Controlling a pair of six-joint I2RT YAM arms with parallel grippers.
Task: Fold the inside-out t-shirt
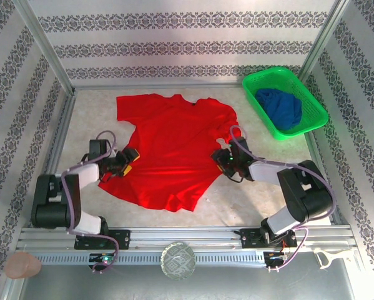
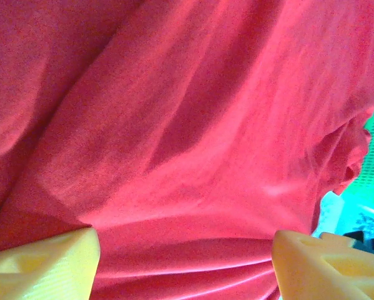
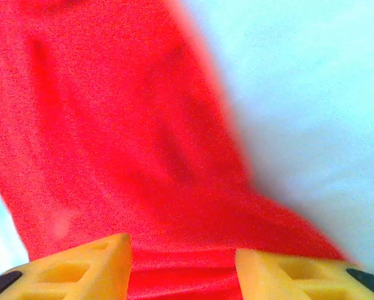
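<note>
The inside-out t-shirt (image 1: 171, 147) lies spread on the table, bright red and wrinkled, neck toward the far side. My left gripper (image 1: 129, 161) sits low at the shirt's left side edge. In the left wrist view its yellow fingers (image 2: 46, 265) stand wide apart, and the left gripper (image 2: 183, 262) is open with folds of the red cloth (image 2: 193, 156) across the gap. My right gripper (image 1: 219, 157) is at the shirt's right side edge. The right gripper (image 3: 183, 265) is open too, its yellow fingers (image 3: 80, 272) astride the red cloth (image 3: 130, 144) with bare table beside it.
A green basket (image 1: 311, 119) at the back right holds a dark blue garment (image 1: 280, 107). Patterned walls close in the table on three sides. A round glassy object (image 1: 178, 259) and a pinkish lump (image 1: 22, 265) sit in front of the arm bases.
</note>
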